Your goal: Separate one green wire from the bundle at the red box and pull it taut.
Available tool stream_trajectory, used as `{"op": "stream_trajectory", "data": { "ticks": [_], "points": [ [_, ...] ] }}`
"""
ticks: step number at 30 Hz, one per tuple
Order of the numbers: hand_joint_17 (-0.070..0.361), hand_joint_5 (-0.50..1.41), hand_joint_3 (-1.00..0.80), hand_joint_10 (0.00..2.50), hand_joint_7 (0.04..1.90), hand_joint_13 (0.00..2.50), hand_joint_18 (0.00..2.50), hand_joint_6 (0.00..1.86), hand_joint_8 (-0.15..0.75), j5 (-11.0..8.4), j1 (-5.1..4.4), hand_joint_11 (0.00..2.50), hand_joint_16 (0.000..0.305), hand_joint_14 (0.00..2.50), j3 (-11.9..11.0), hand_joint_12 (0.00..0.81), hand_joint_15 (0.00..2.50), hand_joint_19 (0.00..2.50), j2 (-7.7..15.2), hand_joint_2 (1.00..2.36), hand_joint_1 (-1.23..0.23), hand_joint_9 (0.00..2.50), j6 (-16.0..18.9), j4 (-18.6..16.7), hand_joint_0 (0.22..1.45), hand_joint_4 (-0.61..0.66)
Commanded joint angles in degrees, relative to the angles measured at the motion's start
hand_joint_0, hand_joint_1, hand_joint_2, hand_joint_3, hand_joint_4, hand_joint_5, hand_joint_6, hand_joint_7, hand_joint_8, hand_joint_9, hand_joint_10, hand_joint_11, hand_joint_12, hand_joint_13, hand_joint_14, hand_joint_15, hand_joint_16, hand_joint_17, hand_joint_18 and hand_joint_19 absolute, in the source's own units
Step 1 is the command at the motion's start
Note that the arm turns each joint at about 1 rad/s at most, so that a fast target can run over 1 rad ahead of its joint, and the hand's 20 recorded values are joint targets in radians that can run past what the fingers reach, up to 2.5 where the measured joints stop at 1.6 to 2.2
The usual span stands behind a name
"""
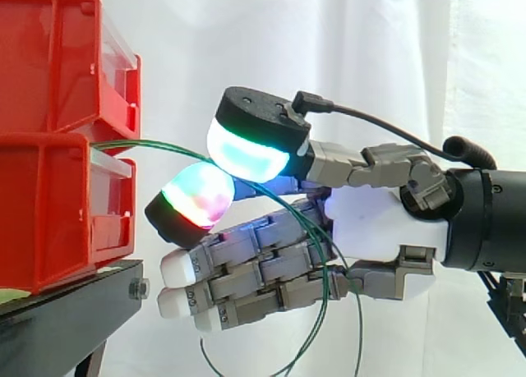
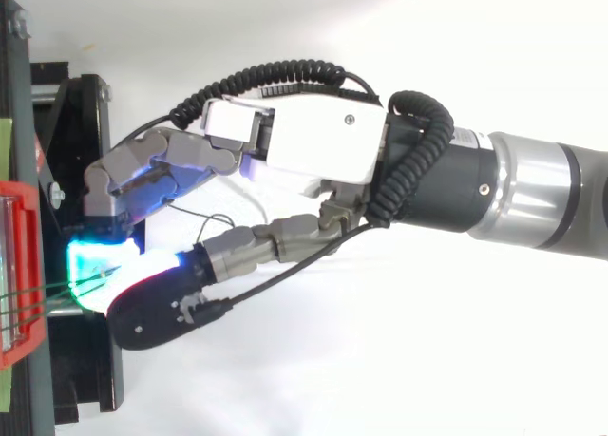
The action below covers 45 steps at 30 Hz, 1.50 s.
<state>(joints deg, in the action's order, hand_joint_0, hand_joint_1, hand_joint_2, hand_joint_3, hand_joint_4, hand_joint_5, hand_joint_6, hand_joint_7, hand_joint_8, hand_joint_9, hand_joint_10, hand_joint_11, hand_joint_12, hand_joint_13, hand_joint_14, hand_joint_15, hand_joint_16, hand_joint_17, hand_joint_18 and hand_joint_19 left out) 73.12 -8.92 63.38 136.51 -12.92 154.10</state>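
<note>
Cut edges, a hidden wire root, a glow-washed pinch.
In the side view the red bins run off at 9 and 12 o'clock, the black stand under them at 6 and 9, and the arm at 3. The green wires begin somewhere inside a bin, their root hidden by its wall. Where the hand's glowing pads close on them, the number of strands held cannot be told. Their loops drop out at 6 o'clock. In the top view, glow blurs the pinch at 9 o'clock and the wires are too thin to count.
</note>
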Motion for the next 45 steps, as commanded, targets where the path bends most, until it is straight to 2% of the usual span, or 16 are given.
{"op": "stream_trajectory", "data": {
  "ticks": [1,5,10,15,21,26,31,36,45],
  "points": [
    [0.089,-0.17,-0.35,0.01,1.02,0.58,0.43,0.88,0.309,0.09,0.04,0.44,0.04,0.01,-0.3,0.33,0.21,0.18,0.0,1.01,-0.53,0.81,0.0,0.9,0.59,0.2],
    [0.091,-0.17,-0.29,0.01,1.03,0.58,0.43,0.88,0.315,0.09,0.13,0.45,0.04,0.01,-0.3,0.331,0.22,0.18,-0.3,1.01,-0.55,0.8,0.1,1.5,0.58,0.2],
    [0.093,-0.18,-0.37,0.01,1.0,0.58,0.44,0.89,0.315,0.09,0.04,0.46,0.042,0.01,-0.3,0.334,0.22,0.19,-0.8,1.01,-0.61,0.79,0.2,3.1,0.56,0.23],
    [0.098,-0.18,-0.47,0.01,0.98,0.58,0.45,0.89,0.321,0.09,0.13,0.46,0.044,0.01,-0.4,0.344,0.23,0.19,-0.8,1.0,-0.56,0.79,0.1,2.8,0.53,0.22],
    [0.1,-0.18,-0.49,0.01,0.97,0.59,0.45,0.87,0.325,0.18,0.57,0.45,0.045,0.01,-0.3,0.349,0.22,0.2,-0.8,1.0,-0.55,0.8,-0.1,2.8,0.52,0.22],
    [0.094,-0.17,-0.38,0.01,1.04,0.58,0.44,0.88,0.317,0.09,1.19,0.46,0.042,0.01,-0.3,0.334,0.22,0.21,-0.7,1.01,-0.48,0.82,-0.8,2.8,0.59,0.21],
    [0.095,-0.16,-0.28,0.01,1.08,0.58,0.43,0.89,0.322,0.18,1.89,0.53,0.042,0.01,-0.2,0.337,0.24,0.2,-0.7,1.01,-0.47,0.85,-1.5,2.8,0.58,0.21],
    [0.108,-0.17,-0.16,0.01,1.02,0.6,0.47,0.91,0.345,0.18,2.06,0.52,0.048,0.01,-0.1,0.369,0.23,0.17,-0.7,1.01,-0.63,0.83,-1.7,2.9,0.57,0.23],
    [0.101,-0.19,-0.31,0.01,1.01,0.55,0.45,0.91,0.307,0.18,2.06,0.55,0.045,0.01,-0.2,0.331,0.24,0.18,-0.7,1.01,-0.78,0.76,-2.3,2.0,0.6,0.18]
  ]
}}
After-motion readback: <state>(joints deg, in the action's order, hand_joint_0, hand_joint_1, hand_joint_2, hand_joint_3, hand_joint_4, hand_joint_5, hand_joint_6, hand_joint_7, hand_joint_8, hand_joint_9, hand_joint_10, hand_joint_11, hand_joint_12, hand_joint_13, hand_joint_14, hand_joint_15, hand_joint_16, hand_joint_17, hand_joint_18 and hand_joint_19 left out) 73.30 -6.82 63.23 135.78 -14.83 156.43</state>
